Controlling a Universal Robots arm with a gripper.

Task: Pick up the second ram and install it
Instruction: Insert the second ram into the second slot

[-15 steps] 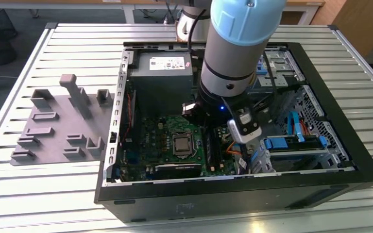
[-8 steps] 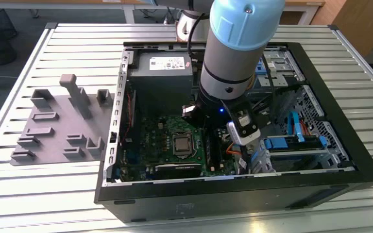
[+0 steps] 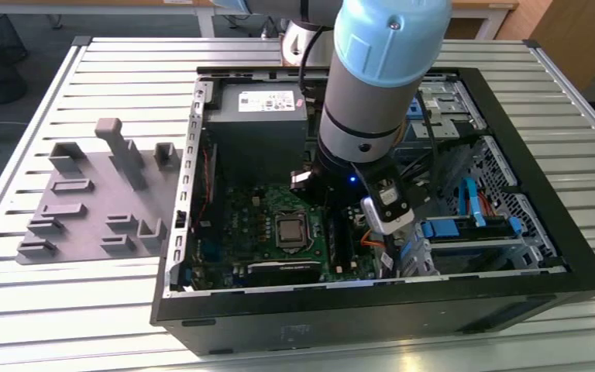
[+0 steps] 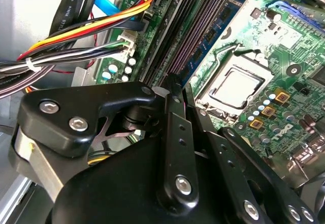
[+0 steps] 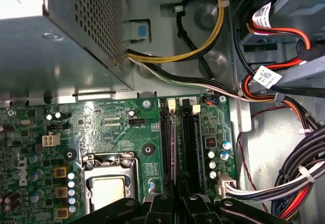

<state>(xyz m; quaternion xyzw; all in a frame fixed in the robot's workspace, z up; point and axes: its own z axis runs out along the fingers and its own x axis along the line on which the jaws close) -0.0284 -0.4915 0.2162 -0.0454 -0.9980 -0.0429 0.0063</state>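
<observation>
the second ram (image 5: 174,148) stands on edge in a long black memory slot (image 5: 189,145) of the green motherboard (image 5: 109,127), near the cpu socket (image 5: 109,183). in the first wrist view the gripper (image 5: 175,199) sits right over the stick's near end, its black fingers (image 5: 161,203) drawn close together about the thin board; whether they actually pinch it or only touch it cannot be told. in the second wrist view the gripper (image 4: 175,84) tips reach the slot row beside the bundled cables (image 4: 76,36). in the exterior view the arm (image 3: 380,93) reaches down into the open computer case (image 3: 545,232), with the grey holder blocks (image 3: 91,201) lying outside on the slatted table (image 3: 29,310), toward the exterior view's left.
</observation>
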